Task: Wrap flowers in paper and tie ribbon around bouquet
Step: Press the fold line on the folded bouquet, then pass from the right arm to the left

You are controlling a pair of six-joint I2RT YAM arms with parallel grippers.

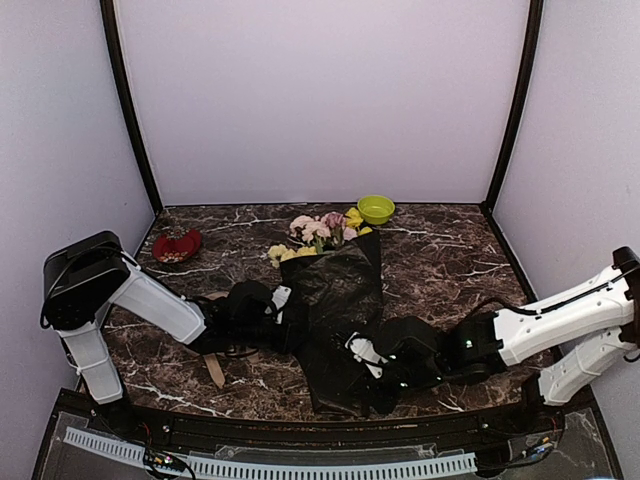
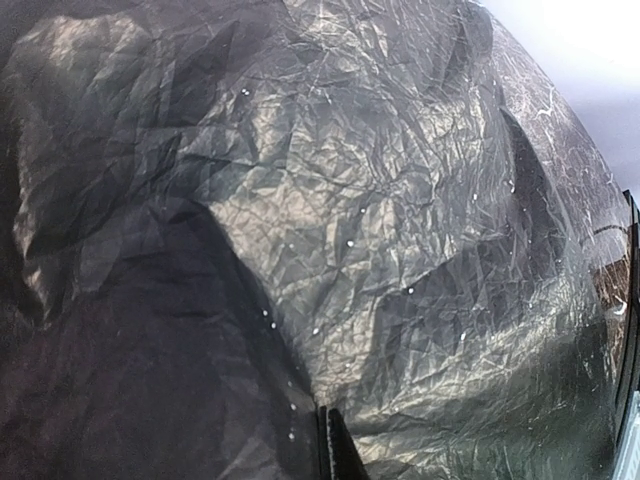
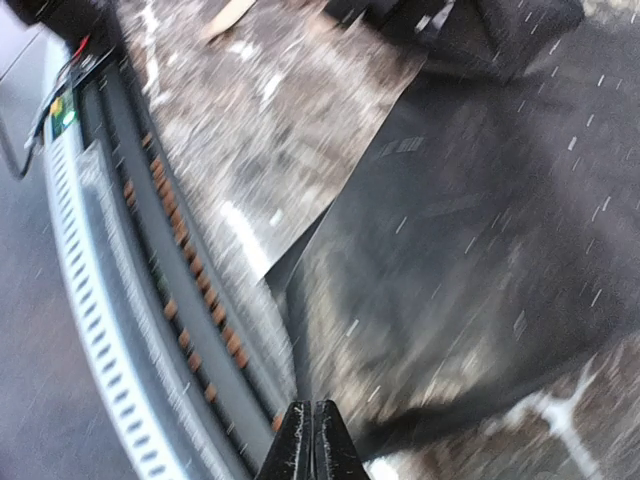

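Black paper [image 1: 335,300], one; green bowl [image 1: 376,209], one

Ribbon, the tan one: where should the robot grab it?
Probably the ribbon at its bare end, the one pointing toward the near edge, coming straight down from above. It lies flat there, and its other part runs under the left arm.

Green bowl [image 1: 376,209]: at the table's far edge, right of centre, upright.
Red item [image 1: 177,245]: near the far left corner; kind unclear.
Table [image 1: 450,250]: dark marbled top.
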